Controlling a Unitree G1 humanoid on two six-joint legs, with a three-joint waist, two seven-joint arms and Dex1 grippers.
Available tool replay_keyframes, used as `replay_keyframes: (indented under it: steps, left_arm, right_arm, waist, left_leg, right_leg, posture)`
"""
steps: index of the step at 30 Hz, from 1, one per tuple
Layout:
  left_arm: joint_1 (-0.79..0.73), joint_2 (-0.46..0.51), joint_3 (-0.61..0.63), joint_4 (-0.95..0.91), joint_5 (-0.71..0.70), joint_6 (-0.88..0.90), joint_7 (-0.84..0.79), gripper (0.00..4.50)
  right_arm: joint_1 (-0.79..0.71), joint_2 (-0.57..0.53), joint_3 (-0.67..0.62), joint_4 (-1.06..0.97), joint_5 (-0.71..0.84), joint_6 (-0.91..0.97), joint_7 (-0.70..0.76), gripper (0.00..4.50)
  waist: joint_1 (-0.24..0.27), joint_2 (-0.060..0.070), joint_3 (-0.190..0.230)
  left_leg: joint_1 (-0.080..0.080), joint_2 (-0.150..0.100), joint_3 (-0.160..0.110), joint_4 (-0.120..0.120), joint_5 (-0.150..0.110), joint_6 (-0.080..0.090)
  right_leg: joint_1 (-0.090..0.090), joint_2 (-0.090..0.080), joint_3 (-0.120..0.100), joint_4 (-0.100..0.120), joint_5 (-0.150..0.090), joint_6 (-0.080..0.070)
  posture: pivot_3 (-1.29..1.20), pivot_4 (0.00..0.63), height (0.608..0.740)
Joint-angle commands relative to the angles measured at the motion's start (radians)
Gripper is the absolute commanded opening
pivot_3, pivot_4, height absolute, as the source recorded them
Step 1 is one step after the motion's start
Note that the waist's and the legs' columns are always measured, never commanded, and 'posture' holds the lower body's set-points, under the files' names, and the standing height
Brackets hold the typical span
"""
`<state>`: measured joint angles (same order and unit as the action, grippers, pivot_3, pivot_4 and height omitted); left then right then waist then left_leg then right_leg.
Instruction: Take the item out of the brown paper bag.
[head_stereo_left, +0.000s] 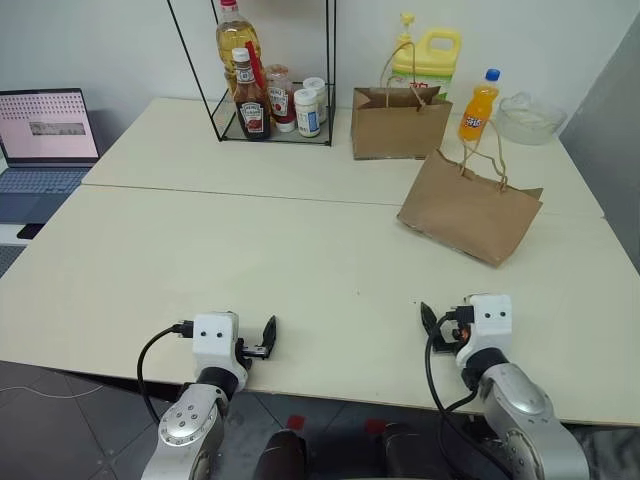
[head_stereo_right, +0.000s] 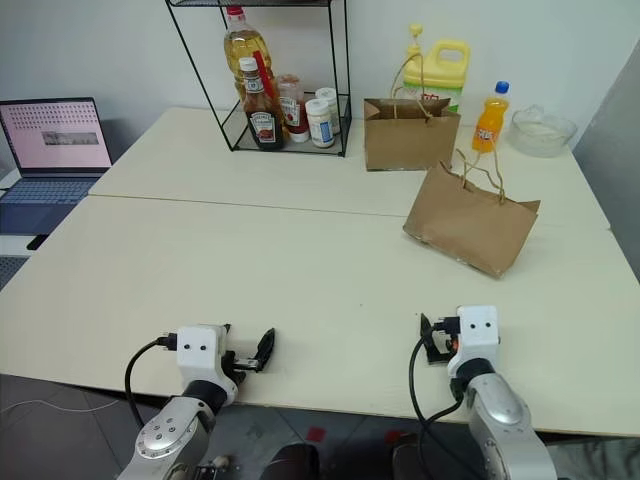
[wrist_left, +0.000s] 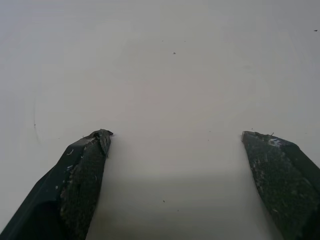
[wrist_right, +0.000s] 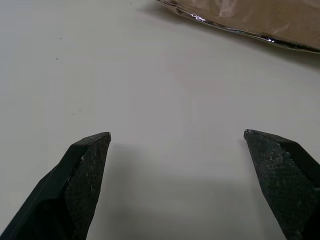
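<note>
**Both end effectors wide over the near worktop, bag untouched**

While the worktop carries everything, the two arms sit at its near edge. Left end effector stands wide, nothing between its fingers, above bare surface. Right end effector is likewise wide and empty, with the bag's edge ahead of it. The creased bag with twine handles leans on the right side, well apart from both. A boxier bag stands behind it, an orange bottle beside that. No cola bottle can be made out; the bag's inside is hidden.
</note>
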<state>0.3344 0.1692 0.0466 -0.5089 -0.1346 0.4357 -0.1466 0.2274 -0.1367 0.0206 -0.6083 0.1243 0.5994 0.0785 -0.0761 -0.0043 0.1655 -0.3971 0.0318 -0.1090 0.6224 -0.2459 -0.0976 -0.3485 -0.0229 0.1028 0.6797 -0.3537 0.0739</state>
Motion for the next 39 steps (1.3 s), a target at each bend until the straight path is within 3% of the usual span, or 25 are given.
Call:
replay_keyframes:
  steps: [1, 16, 20, 27, 34, 39]
  left_arm:
    - [0.01, 0.011, 0.012, 0.051, 0.016, 0.034, 0.01, 4.47]
    - [-0.06, 0.036, -0.021, -0.025, 0.001, 0.129, -0.021, 4.47]
    - [-0.225, 0.103, -0.033, -0.013, -0.053, 0.185, -0.121, 4.47]
    - [-0.589, 0.284, -0.039, 0.092, -0.18, 0.268, -0.384, 4.47]
    - [-0.969, 0.407, -0.044, 0.227, -0.373, 0.346, -0.693, 4.47]
    - [-1.172, 0.412, -0.05, 0.388, -0.407, 0.318, -0.815, 4.47]
  right_arm:
    - [0.007, 0.005, -0.009, -0.051, -0.005, -0.02, -0.01, 4.5]
    - [-0.011, -0.024, -0.011, -0.052, -0.026, -0.049, 0.005, 4.5]
    - [-0.066, -0.073, -0.037, -0.074, -0.005, -0.028, 0.045, 4.5]
    - [-0.344, -0.234, -0.223, -0.032, 0.077, 0.075, 0.128, 4.5]
    - [-0.637, -0.409, -0.301, 0.254, 0.116, 0.069, 0.229, 4.5]
    - [-0.839, -0.482, -0.287, 0.565, 0.116, -0.013, 0.318, 4.5]
  waist:
    - [0.0, 0.0, 0.0]
    - [0.007, -0.001, 0.001]
    - [0.021, -0.004, 0.003]
    - [0.028, -0.007, 0.008]
    - [0.025, -0.01, 0.016]
    - [0.02, -0.01, 0.021]
  left_leg:
    - [0.0, 0.0, 0.0, 0.0, 0.0, 0.0]
    - [0.0, 0.0, -0.001, 0.0, 0.0, 0.0]
    - [-0.001, 0.0, -0.001, 0.001, 0.0, 0.0]
    - [-0.003, 0.0, -0.003, 0.002, 0.001, 0.0]
    - [-0.004, 0.0, -0.002, 0.002, 0.001, 0.0]
    - [-0.004, -0.001, -0.002, 0.002, 0.001, 0.0]
  right_leg:
    - [0.0, 0.0, 0.0, 0.0, 0.0, 0.0]
    - [0.0, 0.0, -0.001, 0.0, 0.0, 0.0]
    - [0.0, 0.0, -0.002, 0.0, 0.0, 0.0]
    - [0.0, 0.0, -0.004, 0.001, 0.001, 0.0]
    - [-0.001, 0.0, -0.005, 0.0, 0.001, 0.0]
    - [-0.001, 0.0, -0.005, 0.001, 0.001, 0.0]
  posture:
    - [0.0, 0.15, 0.74]
    - [0.0, 0.15, 0.74]
    - [0.0, 0.15, 0.74]
    - [0.0, 0.15, 0.74]
    - [0.0, 0.15, 0.74]
    - [0.0, 0.15, 0.74]
